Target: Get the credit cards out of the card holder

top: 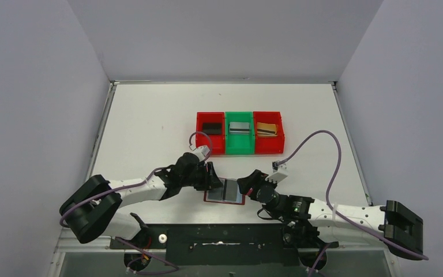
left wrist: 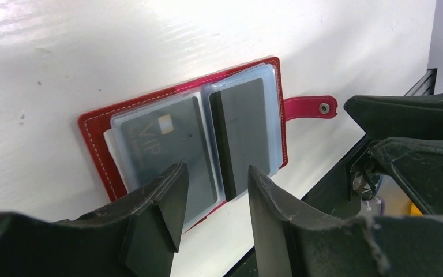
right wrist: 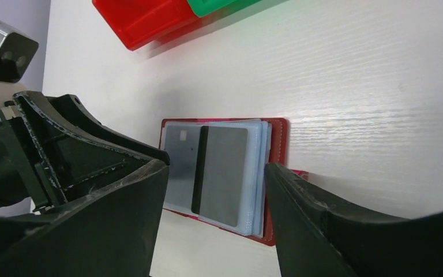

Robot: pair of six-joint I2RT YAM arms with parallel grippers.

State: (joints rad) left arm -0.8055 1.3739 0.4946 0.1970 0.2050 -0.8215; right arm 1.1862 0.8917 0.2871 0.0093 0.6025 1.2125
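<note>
Across the white table (top: 150, 115), toward its far side, three bins stand in a row: a red bin (top: 210, 147), a green bin (top: 239, 148) and a second red bin (top: 269, 148). They hold a black card (top: 211, 127), a silver card (top: 239, 127) and a gold card (top: 266, 128), so part of the job looks done. Near the front edge the card holder (left wrist: 95, 138) lies open and flat between the left gripper (left wrist: 216, 173) and the right gripper (right wrist: 216, 167), both with jaws spread and empty. A dark VIP card (left wrist: 161, 144) and a grey striped card (left wrist: 248, 127) remain sleeved, yet to be pulled.
</note>
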